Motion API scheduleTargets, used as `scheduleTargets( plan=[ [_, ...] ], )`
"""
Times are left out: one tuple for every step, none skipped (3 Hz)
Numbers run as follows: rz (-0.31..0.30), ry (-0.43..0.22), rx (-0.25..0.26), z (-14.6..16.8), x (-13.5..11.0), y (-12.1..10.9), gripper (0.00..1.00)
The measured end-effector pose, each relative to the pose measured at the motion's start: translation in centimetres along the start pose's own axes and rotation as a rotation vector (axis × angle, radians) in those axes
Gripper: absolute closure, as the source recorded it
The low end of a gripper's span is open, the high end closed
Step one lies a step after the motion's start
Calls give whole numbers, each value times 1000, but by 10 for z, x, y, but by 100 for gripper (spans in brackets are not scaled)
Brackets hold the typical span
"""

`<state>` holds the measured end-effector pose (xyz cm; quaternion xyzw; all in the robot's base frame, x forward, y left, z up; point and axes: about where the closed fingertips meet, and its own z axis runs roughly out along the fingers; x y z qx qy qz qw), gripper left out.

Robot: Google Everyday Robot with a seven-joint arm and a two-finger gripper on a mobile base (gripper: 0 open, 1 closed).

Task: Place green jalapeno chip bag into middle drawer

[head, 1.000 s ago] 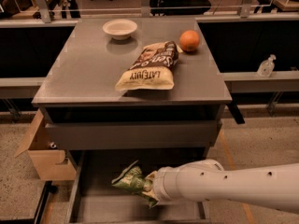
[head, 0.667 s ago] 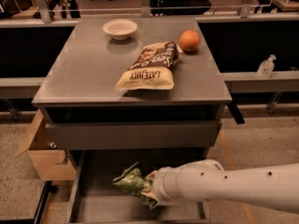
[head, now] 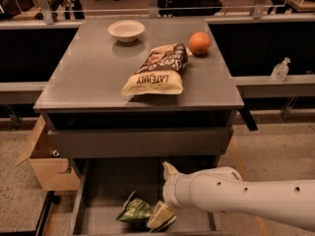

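While the white arm (head: 246,198) reaches in from the lower right of the frame, its gripper (head: 161,215) sits low inside the open middle drawer (head: 106,186). It is right against the green jalapeno chip bag (head: 133,211) at bottom centre. It does not have hold of the bag. On the table (head: 88,77) above rest a tan chip bag (head: 156,73), an orange (head: 199,43) and a white bowl (head: 126,30). A cardboard box (head: 47,161) stands lower left.

Dim warm overhead light, soft sheen on tabletop (head: 93,75), pincer (head: 161,214) low in the shadowed middle drawer (head: 113,186)
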<state>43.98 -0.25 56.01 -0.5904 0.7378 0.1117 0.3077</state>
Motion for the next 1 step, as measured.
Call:
scheduleTargets(
  plan=[
    [8,-23,31,-22,1,-15,0]
  ],
)
